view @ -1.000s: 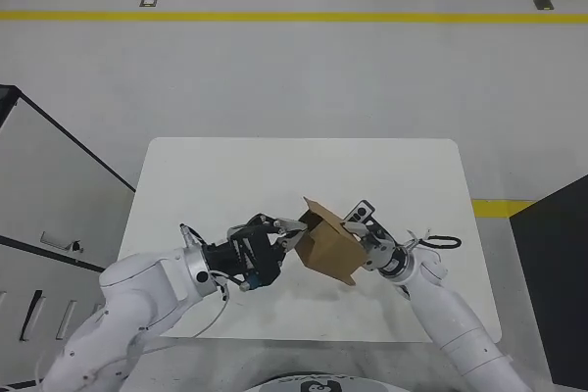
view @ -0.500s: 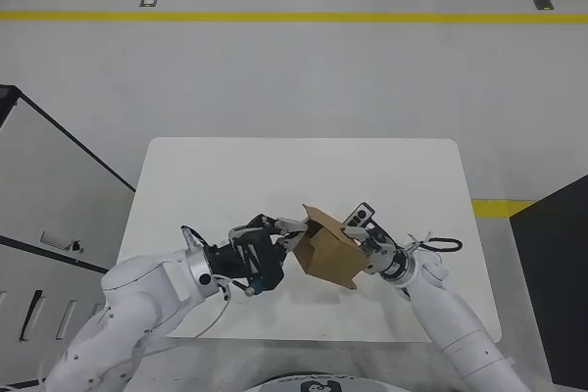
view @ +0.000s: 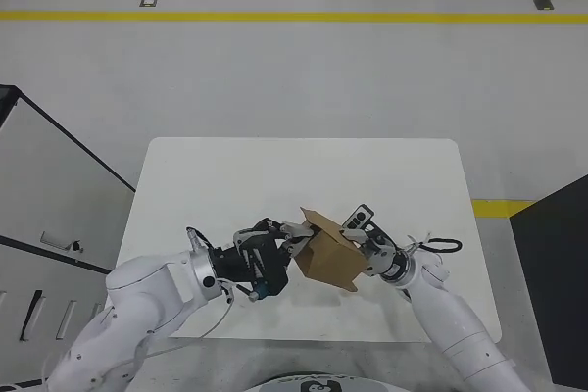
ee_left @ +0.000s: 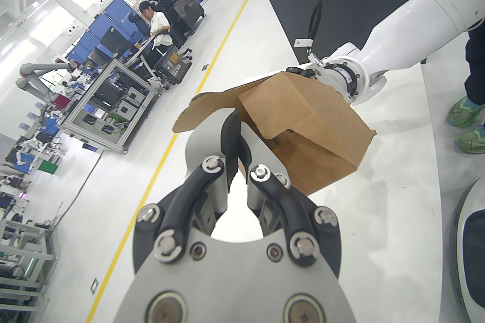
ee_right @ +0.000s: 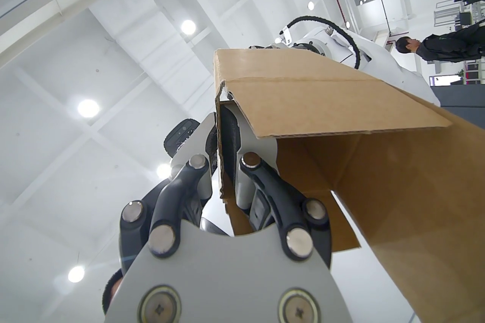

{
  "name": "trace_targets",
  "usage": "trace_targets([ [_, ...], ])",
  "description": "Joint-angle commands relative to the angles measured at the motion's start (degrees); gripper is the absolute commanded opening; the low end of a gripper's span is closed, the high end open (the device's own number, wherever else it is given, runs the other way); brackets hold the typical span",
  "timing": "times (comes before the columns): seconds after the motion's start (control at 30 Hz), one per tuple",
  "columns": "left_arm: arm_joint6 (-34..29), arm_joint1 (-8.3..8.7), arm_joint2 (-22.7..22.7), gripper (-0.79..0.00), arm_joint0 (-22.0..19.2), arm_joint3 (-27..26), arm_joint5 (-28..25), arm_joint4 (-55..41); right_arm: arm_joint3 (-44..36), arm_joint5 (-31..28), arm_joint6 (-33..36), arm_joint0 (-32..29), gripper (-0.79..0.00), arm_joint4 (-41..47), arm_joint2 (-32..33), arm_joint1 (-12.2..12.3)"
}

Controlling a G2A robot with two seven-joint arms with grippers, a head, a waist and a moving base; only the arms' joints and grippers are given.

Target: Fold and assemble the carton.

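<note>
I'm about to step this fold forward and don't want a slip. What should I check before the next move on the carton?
1. Right gripper clamped on the carton: ok, a cardboard wall sits between its fingers.
2. Left gripper holding cardboard: cannot tell; its fingers are together at the flap.
3. Carton inside the edges of the table: ok.
4. Carton ends closed: not ok, the flap stands open.
5. Arms uncrossed: ok, one gripper at each side of the carton.
</note>
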Motion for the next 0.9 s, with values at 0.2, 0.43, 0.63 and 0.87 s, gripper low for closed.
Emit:
trace_targets([
  [0.2,0.14,-0.02,-0.27,-0.785,0.29,0.00,0.64,-0.49,0.29,0.47,-0.57,0.03,-0.785,-0.03,0.06,0.05],
  [0.43,0.27,0.08,0.05,-0.785,-0.33,0.00,-0.21,2.72,0.22,1.08,-0.81,-0.13,-0.785,0.11,0.10,0.12],
  [0.63,0.77,0.13,1.76,-0.785,-0.81,0.00,-0.10,8.43,0.48,1.63,-1.32,-0.34,-0.785,0.21,0.10,0.17],
  [0.87,1.68,0.15,3.65,-0.785,-0.84,0.00,0.17,12.52,0.68,1.91,-1.46,-0.53,-0.785,0.38,0.09,0.22],
])
